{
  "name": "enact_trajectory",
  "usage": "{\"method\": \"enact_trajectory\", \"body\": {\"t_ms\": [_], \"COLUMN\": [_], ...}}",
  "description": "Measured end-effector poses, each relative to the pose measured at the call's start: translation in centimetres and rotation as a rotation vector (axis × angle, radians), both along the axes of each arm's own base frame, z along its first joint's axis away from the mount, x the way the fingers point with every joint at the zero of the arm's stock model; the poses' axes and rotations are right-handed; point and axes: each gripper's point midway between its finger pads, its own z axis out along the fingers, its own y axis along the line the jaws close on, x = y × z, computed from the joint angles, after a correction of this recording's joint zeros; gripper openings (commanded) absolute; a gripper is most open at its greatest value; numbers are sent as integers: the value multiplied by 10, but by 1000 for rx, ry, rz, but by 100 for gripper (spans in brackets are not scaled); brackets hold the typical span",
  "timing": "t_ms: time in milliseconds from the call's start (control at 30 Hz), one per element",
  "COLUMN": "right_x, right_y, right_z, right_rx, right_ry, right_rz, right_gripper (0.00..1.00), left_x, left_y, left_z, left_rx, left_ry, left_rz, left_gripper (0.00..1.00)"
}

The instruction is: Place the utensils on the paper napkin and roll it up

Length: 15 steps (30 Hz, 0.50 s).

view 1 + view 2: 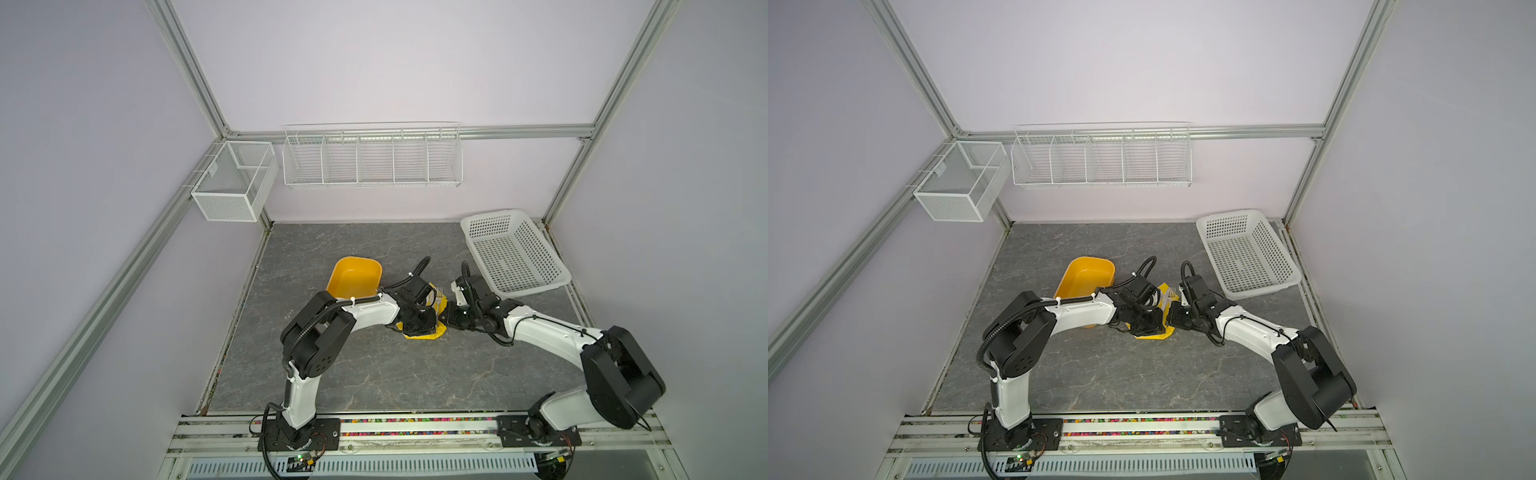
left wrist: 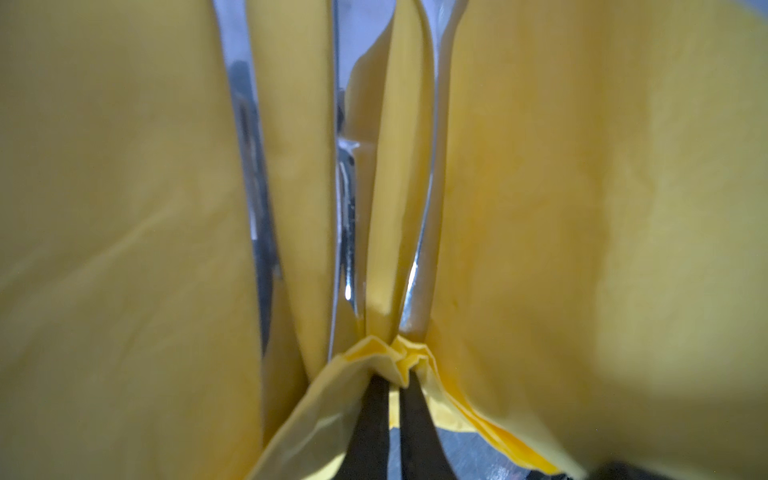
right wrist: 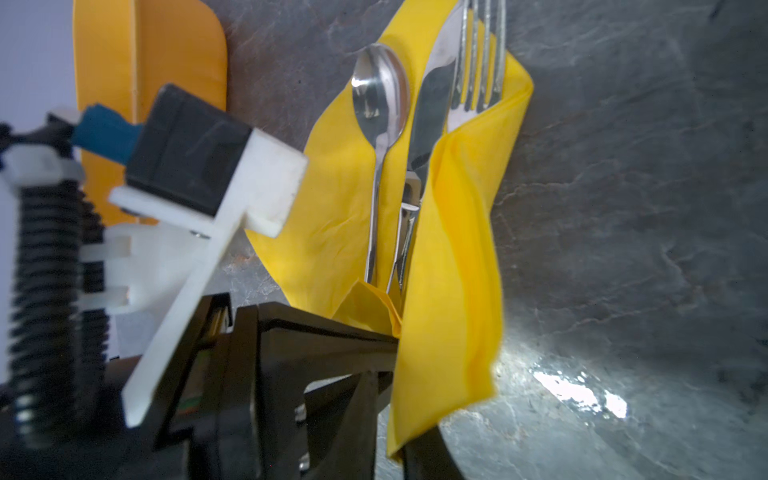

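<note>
Left pincer (image 2: 395,380) is clamped narrow on a scrunched-up bit of the paper napkin (image 2: 540,208), right at the end where the handles of the utensils (image 2: 345,216) come together. Right pincer (image 3: 401,455) looks pinched onto the napkin too. It's got the edge of a flap that's lifted off the counter (image 1: 374,374) and folded over the fork (image 3: 478,62) handle. So both are holding paper, not metal.

The napkin sits on the counter near the yellow tub (image 1: 355,276), on the tub's side that faces the white basket (image 1: 515,253), with a strip of bare counter between napkin and tub. Spoon (image 3: 380,95), knife (image 3: 432,104) and fork lie side by side on it. The spoon is nearest the tub, the fork farthest and the knife between them, with the bowl, blade and tines uncovered. In both top views the arms hide most of the napkin and only a few yellow bits show.
</note>
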Motion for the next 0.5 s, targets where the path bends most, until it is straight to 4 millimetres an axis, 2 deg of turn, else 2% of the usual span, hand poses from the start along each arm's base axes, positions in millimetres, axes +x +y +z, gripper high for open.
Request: {"method": "enact_trajectory", "body": {"t_ms": [133,500], "right_x": [2,-1], "right_y": [1,5], "right_z": [-2,-12], "right_rx": [-8,-31], "right_ry": [4,25], "right_rz": [5,41], "right_gripper": [8,8], "left_x": [2,5], "left_y": [1,13], "left_z": [3,24], "left_rx": [-2,-25], "left_ry": [-10,-52], "left_rz": [5,44], "left_gripper": [10,10]}}
